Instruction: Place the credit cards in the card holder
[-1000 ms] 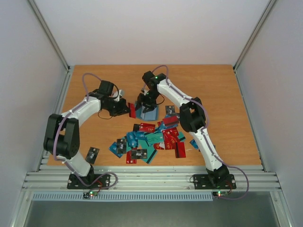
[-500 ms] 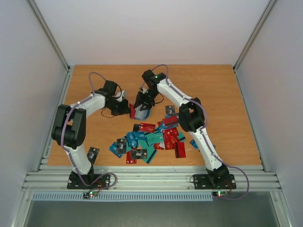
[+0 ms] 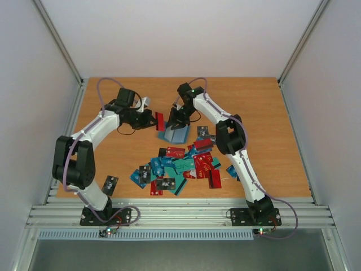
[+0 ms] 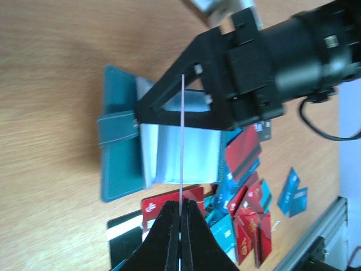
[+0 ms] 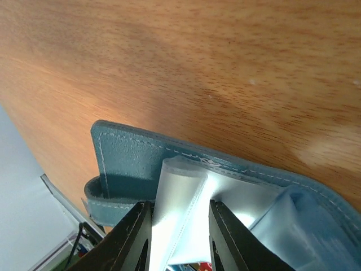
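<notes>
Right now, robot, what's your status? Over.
Left tool shut on red card. Right tool straddles clear sleeve of card holder, grip unclear. Nothing else in the way.

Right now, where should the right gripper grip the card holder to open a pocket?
Probably the raised edge of a clear sleeve, from above: the card holder lies open and flat, and only its sleeves lift off it for the right gripper to straddle.

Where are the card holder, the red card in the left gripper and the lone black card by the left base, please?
card holder [image 3: 176, 136]: top view, its near half.
red card [image 3: 159, 121]: top view, its red face.
black card [image 3: 110, 184]: top view, its middle.
</notes>
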`<state>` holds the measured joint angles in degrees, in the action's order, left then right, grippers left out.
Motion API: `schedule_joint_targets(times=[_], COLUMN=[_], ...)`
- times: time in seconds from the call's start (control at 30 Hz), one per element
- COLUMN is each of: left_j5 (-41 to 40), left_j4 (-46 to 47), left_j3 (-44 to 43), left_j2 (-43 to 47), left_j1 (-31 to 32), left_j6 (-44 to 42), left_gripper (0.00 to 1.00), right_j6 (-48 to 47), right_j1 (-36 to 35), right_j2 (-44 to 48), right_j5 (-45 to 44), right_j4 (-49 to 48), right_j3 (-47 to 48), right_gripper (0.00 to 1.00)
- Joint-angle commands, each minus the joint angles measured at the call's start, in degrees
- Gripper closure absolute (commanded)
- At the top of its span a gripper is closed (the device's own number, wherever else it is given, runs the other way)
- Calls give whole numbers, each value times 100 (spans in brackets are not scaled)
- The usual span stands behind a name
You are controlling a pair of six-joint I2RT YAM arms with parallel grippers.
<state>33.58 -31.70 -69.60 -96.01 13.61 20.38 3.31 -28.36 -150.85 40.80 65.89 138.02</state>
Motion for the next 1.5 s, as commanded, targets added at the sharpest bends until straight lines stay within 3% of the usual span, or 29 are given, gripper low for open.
schedule_joint_targets(times=[0.0,0.53,1.07,1.47], left_j5=[735,1652,1344,948], left_j4=[363,1521,1612,1720], left_j3=[-279,109,302,23], left_j2=[-97,-1083,-1715,-1947], left_j1=[85,266,265,364], left_j6=[83,545,420,658], left_gripper=[99,99,100,100], right_j6=[-243,-691,-638,-538], right_j1=[19,418,672,753], right_j2=[110,177,412,838], right_j5=[281,994,1290,801], right_j4=[-122,-482,-568,-30], right_j3=[-179,-766,-799,-452], right_gripper=[70,68,67,55])
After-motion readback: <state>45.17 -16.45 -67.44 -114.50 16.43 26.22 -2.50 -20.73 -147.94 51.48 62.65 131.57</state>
